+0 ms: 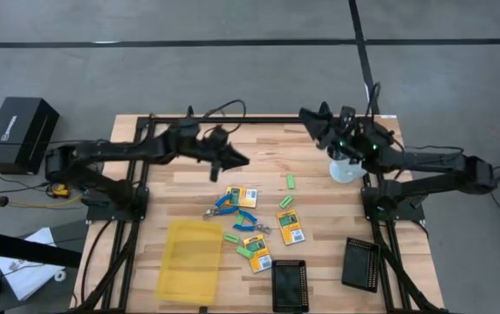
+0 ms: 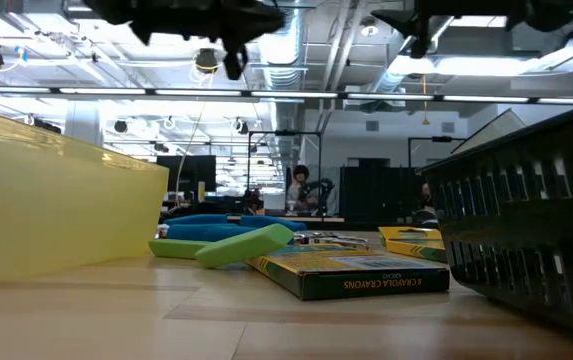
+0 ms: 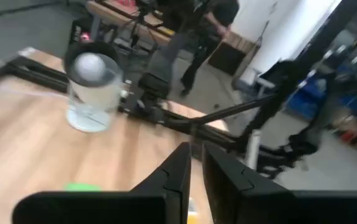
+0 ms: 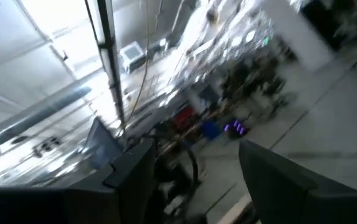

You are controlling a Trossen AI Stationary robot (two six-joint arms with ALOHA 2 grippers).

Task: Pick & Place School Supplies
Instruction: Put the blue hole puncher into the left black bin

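The school supplies lie loose in the middle of the table. There are yellow-orange packs [image 1: 242, 196] [image 1: 289, 225] [image 1: 258, 253], small green blocks [image 1: 291, 181] [image 1: 231, 236] and two blue-handled pliers [image 1: 226, 205] [image 1: 248, 222]. In the low view a crayon pack [image 2: 346, 272] lies flat with a green block [image 2: 244, 245] resting on it. My left gripper [image 1: 236, 160] [image 3: 195, 168] hangs shut and empty above the table, just beyond the supplies' far side. My right gripper [image 1: 306, 118] [image 4: 197, 186] is raised over the far right, open and empty, tilted up toward the ceiling.
A translucent yellow tray [image 1: 188, 260] sits near the front left. Two black ribbed trays [image 1: 289, 285] [image 1: 360, 262] stand at the front right. A clear cup [image 1: 345, 167] [image 3: 92, 93] stands at the right, under my right arm. A person stands in the room beyond the table.
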